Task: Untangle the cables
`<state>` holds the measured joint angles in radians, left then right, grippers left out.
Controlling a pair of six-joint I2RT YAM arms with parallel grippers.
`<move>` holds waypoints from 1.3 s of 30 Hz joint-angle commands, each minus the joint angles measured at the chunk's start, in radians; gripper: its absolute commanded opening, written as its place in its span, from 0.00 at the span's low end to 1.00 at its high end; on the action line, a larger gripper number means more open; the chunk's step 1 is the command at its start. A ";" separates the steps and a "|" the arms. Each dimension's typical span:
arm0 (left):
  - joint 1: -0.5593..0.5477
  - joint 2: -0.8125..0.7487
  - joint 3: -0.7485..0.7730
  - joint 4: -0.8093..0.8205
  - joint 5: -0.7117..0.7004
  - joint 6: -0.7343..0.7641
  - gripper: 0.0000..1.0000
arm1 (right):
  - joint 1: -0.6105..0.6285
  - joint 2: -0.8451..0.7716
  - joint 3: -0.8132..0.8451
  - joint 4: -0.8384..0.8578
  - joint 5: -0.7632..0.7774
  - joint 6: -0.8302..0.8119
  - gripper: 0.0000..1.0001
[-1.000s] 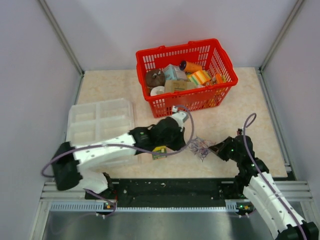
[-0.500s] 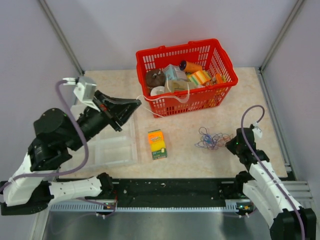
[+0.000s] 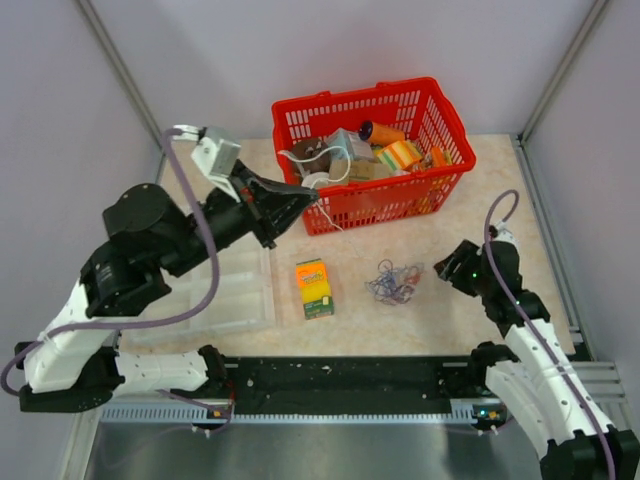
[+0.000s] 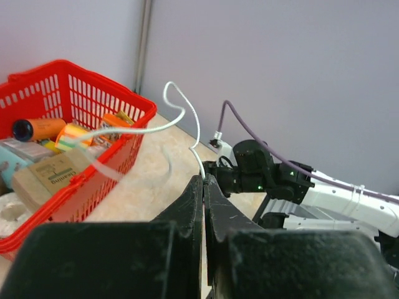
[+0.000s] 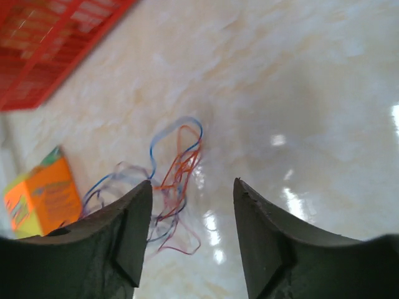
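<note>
I get bright, even light from above in the top view. The basket casts only a faint, soft shadow on the table just in front of it. The right wrist view shows white glare patches well away from the basket, and the right gripper looks dark and soft-edged. In the left wrist view the left gripper is fairly sharp, and a white cable smears beside the basket.

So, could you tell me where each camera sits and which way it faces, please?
Top external: above and behind the arms, looking down on the table; both arms, left pincer and right pincer show.
Left wrist: on the left arm, facing past its shut pincer, gripping a white cable, toward the red basket and right arm.
Right wrist: on the right arm, looking down between open fingers at the cable tangle and orange box.
Top and right wrist share tangle and box.
</note>
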<state>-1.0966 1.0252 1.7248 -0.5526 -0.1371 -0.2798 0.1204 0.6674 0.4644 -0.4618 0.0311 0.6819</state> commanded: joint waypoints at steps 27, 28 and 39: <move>-0.002 -0.030 0.005 0.149 0.177 -0.096 0.00 | 0.786 0.598 0.091 0.406 0.298 0.281 0.61; -0.002 -0.040 0.013 0.149 0.176 -0.093 0.00 | 0.773 0.597 0.085 0.358 0.350 0.341 0.52; -0.003 -0.215 0.143 0.080 -0.232 0.019 0.00 | 0.449 0.109 -0.132 0.098 0.411 0.417 0.04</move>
<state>-1.0969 0.8883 1.7992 -0.5308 -0.1520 -0.3222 0.6865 0.9253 0.3576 -0.2470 0.3981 1.0988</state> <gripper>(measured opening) 0.010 0.046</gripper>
